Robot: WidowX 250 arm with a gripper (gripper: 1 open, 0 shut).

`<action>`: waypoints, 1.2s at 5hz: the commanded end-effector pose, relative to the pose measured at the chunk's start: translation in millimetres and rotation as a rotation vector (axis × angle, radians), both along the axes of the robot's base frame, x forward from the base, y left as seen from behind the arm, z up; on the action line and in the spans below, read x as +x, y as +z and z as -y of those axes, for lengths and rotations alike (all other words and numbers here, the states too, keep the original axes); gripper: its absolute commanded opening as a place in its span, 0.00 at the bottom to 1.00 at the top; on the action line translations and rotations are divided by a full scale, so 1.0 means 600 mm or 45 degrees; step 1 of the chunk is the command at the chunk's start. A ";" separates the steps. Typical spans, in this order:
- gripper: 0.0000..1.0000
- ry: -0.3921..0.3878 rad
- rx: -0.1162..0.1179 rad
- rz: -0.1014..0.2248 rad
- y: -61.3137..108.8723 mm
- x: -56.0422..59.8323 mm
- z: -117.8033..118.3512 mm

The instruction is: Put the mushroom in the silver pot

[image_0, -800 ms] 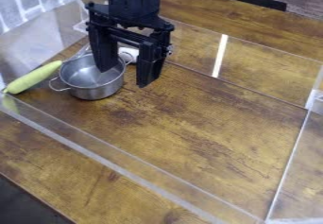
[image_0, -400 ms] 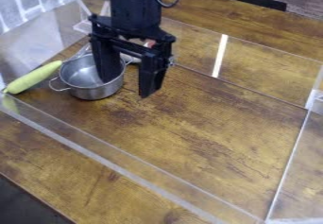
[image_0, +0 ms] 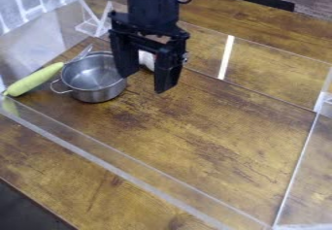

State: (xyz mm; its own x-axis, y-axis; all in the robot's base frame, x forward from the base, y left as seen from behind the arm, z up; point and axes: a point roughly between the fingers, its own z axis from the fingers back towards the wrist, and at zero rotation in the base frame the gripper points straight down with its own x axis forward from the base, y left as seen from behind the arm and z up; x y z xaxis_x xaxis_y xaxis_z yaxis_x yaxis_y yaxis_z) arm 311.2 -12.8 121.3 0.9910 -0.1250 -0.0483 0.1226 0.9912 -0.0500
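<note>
– Near edge first?
– Clear plastic wall (image_0: pixel 143 180) along the front of the wooden table (image_0: pixel 195 147). The wood behind it is bare.

– Left side?
– Yellow-green corn cob (image_0: pixel 35 79) lying flat by the left wall. Just right of it is the silver pot (image_0: pixel 91 79), upright, with nothing visible inside.

– The arm?
– Black gripper (image_0: pixel 147 74), pointing down, just right of the pot. Jaws are spread wide and released. One finger stands near the pot's rim, the other further right.

– The mushroom?
– Small pale and reddish bit, the mushroom (image_0: pixel 151 61), showing in the gap between the fingers, mostly hidden. It's outside the pot, to its right. Can't tell if a finger touches it.

– Further back?
– White wire rack (image_0: pixel 93 20) behind the pot, up by the far left.
</note>
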 end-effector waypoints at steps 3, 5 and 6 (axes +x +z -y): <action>1.00 0.109 -0.025 0.107 0.042 -0.007 -0.004; 1.00 0.171 -0.030 0.137 0.058 0.018 0.002; 1.00 0.173 -0.035 0.160 0.048 0.016 -0.013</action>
State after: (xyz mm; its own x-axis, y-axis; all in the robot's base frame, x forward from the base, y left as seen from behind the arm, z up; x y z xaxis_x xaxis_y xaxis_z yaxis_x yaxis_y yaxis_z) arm 318.6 -11.0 136.5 0.9995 -0.0026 0.0302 0.0048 0.9974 -0.0721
